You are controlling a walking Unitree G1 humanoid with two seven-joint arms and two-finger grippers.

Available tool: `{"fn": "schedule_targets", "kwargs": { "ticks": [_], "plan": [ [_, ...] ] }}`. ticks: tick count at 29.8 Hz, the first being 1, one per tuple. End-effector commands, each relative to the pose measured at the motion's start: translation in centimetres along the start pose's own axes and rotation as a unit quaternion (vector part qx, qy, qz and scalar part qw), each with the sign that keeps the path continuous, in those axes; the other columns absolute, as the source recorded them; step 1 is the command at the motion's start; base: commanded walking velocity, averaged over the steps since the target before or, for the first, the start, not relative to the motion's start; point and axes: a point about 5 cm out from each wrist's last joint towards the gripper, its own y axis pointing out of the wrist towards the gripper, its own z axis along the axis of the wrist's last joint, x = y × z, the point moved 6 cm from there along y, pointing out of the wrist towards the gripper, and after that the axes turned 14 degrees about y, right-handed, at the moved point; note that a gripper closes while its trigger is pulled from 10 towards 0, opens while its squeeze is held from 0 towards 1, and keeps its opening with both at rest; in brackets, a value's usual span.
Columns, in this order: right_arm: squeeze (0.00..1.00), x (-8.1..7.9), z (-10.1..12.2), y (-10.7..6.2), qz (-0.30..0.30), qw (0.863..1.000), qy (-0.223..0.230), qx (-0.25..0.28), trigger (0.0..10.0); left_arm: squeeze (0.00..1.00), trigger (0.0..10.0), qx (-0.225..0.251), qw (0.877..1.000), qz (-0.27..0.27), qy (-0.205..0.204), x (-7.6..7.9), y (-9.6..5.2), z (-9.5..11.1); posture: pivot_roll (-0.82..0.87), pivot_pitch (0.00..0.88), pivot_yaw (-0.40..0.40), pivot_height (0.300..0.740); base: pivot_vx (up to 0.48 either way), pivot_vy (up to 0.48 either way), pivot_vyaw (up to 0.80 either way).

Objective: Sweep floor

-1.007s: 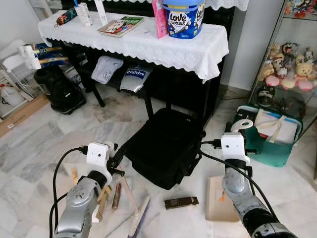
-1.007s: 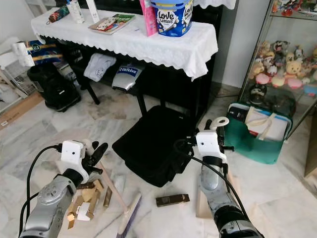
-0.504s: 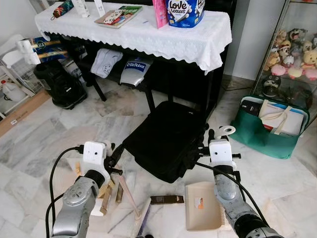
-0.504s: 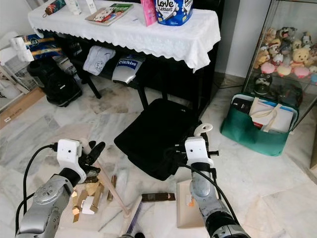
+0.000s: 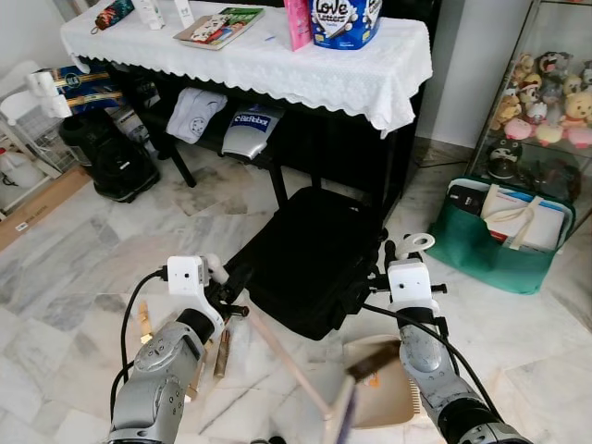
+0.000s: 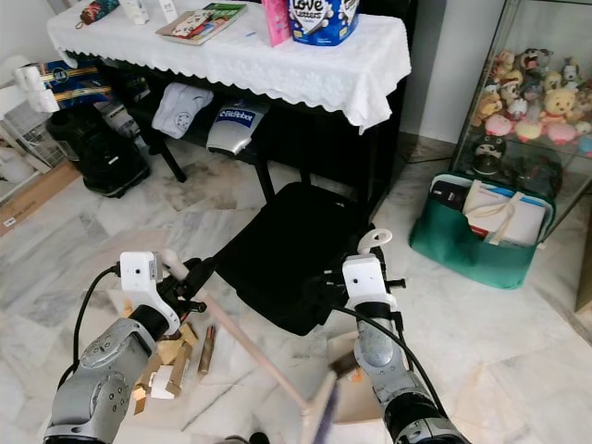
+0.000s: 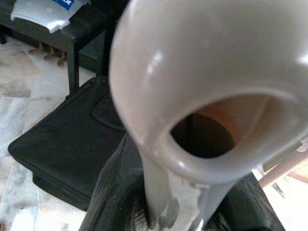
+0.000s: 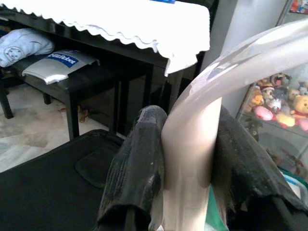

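Nearest on the marble floor (image 5: 74, 277), the beige dustpan (image 5: 393, 393) lies flat in front of the right arm, and the right gripper (image 8: 185, 159) is clenched on its pale upright handle (image 8: 190, 144). A dark brown stick-shaped piece (image 5: 373, 361) sits tilted at the pan's near edge, blurred, so whether it is inside the pan cannot be told. The left gripper (image 6: 190, 282) is closed around the top of the broom's handle (image 7: 192, 96); the wooden shaft (image 5: 287, 361) slants down across to the blurred brush head (image 5: 340, 416), just beside the dustpan. To the left of the shaft, small wooden blocks (image 6: 166, 365) and another brown stick (image 5: 223, 347) lie scattered on the tiles. Just beyond both grippers a flat black bag (image 5: 310, 259) lies on the floor. Further right stands a green basket (image 5: 504, 236) holding a cream tote. Behind, a black piano under a white lace cloth (image 5: 277, 65) carries a blue tub (image 5: 344, 20) and books, and a glass cabinet of soft toys (image 5: 555, 97) stands at far right.
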Motion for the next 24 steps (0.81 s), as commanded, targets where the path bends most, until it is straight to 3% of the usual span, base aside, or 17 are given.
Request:
{"fn": "schedule_targets", "kwargs": {
  "ticks": [1,9,11,18,24],
  "plan": [
    [0.0,-0.7,-0.9,-0.4,0.012,1.0,0.001,-0.021,10.0,0.0,10.0,0.006,1.0,0.003,0.018,-0.7,-0.2,0.8,0.1,0.151,0.163,0.74,0.0,0.0,0.0],
    [0.0,-1.0,-0.1,0.3,0.018,1.0,0.014,-0.013,10.0,0.0,10.0,0.014,1.0,0.005,0.028,-0.8,0.6,1.6,0.09,0.124,0.156,0.74,0.0,0.0,0.0],
    [0.0,-1.0,0.5,0.8,0.017,1.0,0.025,-0.006,10.0,0.0,10.0,0.029,0.999,0.015,0.035,-1.5,0.5,2.5,0.08,0.099,0.152,0.74,0.0,0.0,0.0],
    [0.0,-0.5,1.1,1.4,0.009,1.0,0.028,0.003,10.0,0.0,10.0,0.07,0.997,0.027,0.035,-2.0,0.2,4.3,0.05,0.044,0.132,0.74,0.0,0.0,0.0],
    [0.0,-0.2,1.6,1.6,0.013,0.999,0.033,0.014,10.0,0.0,10.0,0.094,0.994,0.04,0.031,-2.2,0.7,5.1,0.03,0.015,0.116,0.74,0.0,0.0,0.0]
  ]
}}
